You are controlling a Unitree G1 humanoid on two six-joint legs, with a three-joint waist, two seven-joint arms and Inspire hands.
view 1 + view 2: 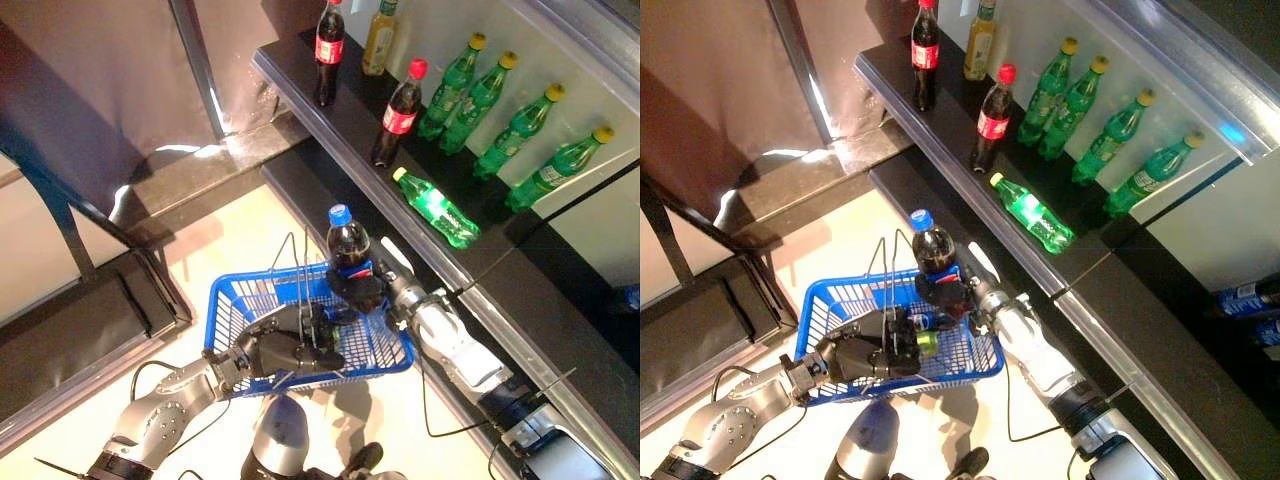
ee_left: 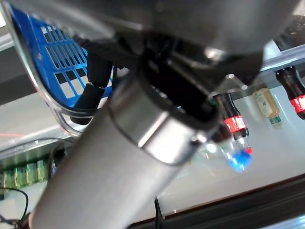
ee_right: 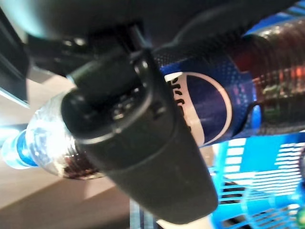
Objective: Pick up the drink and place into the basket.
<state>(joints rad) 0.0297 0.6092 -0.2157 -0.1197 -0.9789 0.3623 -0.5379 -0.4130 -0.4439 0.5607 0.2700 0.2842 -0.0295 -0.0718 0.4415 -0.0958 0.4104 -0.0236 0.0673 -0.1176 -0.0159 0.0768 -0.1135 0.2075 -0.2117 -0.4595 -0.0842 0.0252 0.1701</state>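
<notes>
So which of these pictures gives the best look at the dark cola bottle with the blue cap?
The left eye view: the dark cola bottle with the blue cap shows whole, upright in the right hand over the blue wire basket. The right eye view matches. The right wrist view shows its label and cap; the left wrist view, a blurred cap.

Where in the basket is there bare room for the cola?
The basket floor is bare toward its far left corner. The near side is crowded: the left hand grips the handles there beside a green item. The right hand holds the cola.
</notes>
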